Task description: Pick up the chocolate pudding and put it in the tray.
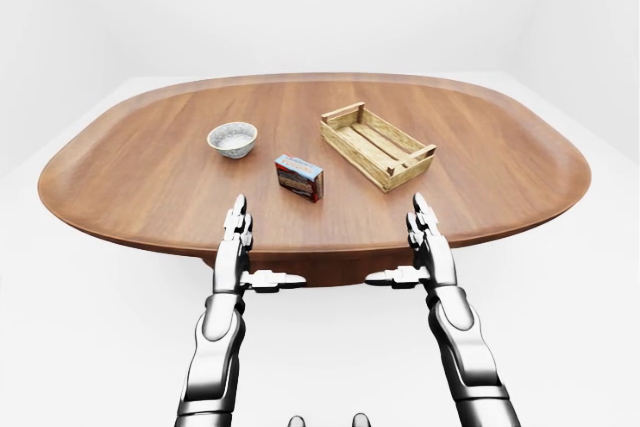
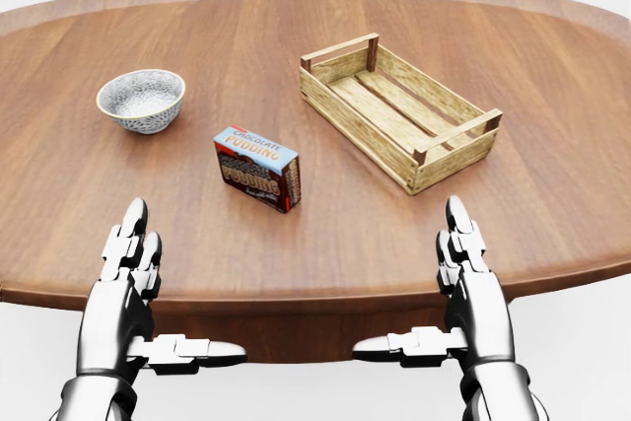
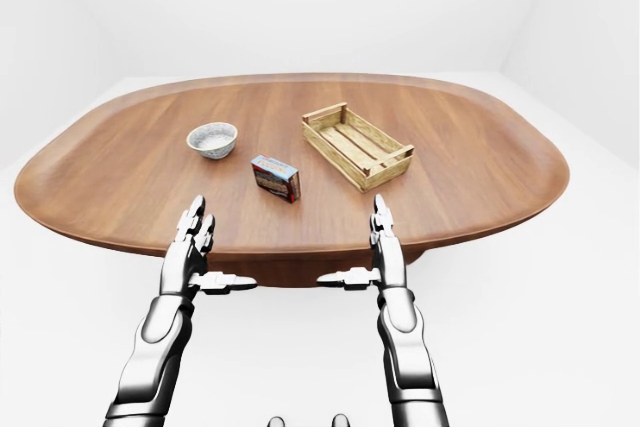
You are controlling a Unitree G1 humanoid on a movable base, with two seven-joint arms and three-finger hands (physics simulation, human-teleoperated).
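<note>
Pudding box point(image 2: 257, 169) sits flat on the oval wooden table point(image 2: 325, 244), and everything reads off it: patterned bowl point(image 2: 141, 100) to its upper left in the head view, slatted wooden tray point(image 2: 398, 110) to its upper right, both apart from it. Below it at the table's near edge, left hand point(image 2: 130, 288) and right hand point(image 2: 463, 283) hover, fingers spread, thumbs pointing inward, holding nothing.

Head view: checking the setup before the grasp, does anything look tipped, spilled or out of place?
Nothing stands out. The chocolate pudding box stands intact on the table, the wooden tray sits flat and empty, the bowl upright.
</note>
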